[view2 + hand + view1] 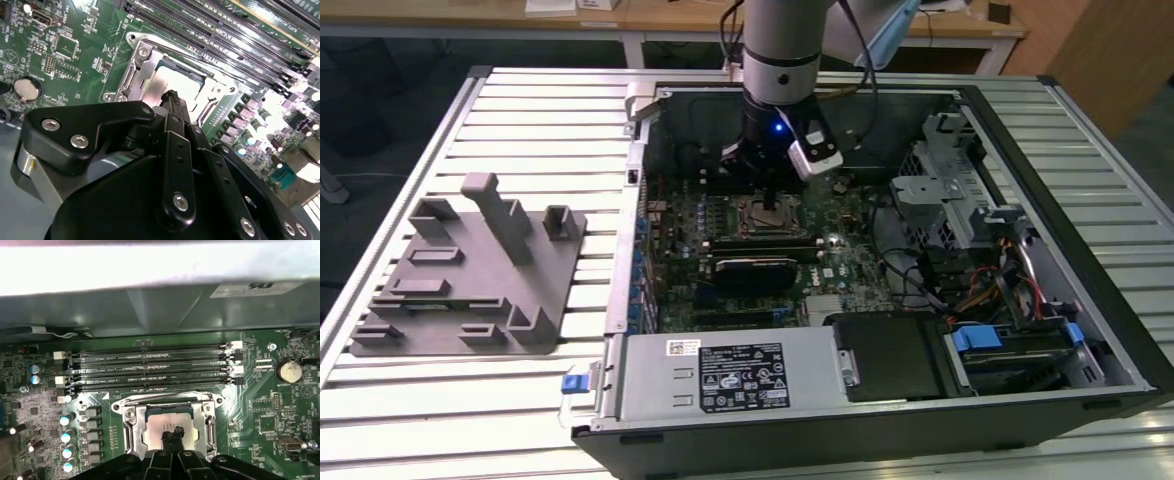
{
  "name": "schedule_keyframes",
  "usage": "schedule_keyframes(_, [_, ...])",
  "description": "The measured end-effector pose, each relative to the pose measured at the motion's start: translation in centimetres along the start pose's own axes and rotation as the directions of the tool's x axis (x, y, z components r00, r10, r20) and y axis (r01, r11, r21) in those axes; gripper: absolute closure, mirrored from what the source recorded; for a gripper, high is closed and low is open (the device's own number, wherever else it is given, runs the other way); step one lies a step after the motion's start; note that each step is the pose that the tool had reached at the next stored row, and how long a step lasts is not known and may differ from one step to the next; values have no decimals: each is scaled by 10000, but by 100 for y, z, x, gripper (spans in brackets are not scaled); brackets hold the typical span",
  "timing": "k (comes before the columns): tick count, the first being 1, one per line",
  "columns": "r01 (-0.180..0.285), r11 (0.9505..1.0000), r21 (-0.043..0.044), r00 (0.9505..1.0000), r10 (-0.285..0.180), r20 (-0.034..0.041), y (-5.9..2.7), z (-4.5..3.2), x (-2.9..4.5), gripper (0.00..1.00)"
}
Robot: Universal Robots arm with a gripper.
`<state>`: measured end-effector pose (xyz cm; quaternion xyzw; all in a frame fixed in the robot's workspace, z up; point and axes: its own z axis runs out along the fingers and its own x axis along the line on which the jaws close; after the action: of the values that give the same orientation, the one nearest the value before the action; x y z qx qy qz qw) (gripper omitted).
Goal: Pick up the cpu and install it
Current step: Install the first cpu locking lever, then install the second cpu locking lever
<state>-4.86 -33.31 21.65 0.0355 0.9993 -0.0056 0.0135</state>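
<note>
While the black gripper, fingertips pinched together, touches the flat silver square cpu at lower centre, this stiff, light, fragile chip suits edge holds.

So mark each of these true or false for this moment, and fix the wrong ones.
1. The end effector is over the CPU socket. True.
2. The cpu lies on the grey fixture plate. False: the silver chip sits within the socket frame on the motherboard, right under the end effector tips.
3. The computer case is closed. False: its side is open, showing the motherboard.
4. A coin cell battery sits on the motherboard. True.
5. The fixture plate is inside the case. False: it rests on the table at the exterior view's left, outside the case.
</note>
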Motion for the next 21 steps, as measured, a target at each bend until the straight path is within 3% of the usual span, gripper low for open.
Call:
schedule_keyframes(7, [0, 10000, 0, 10000, 0, 0, -1, -120, -3, 89])
schedule_keyframes(21, [1, 10000, 2, 10000, -1, 1, -1, -120, -4, 89])
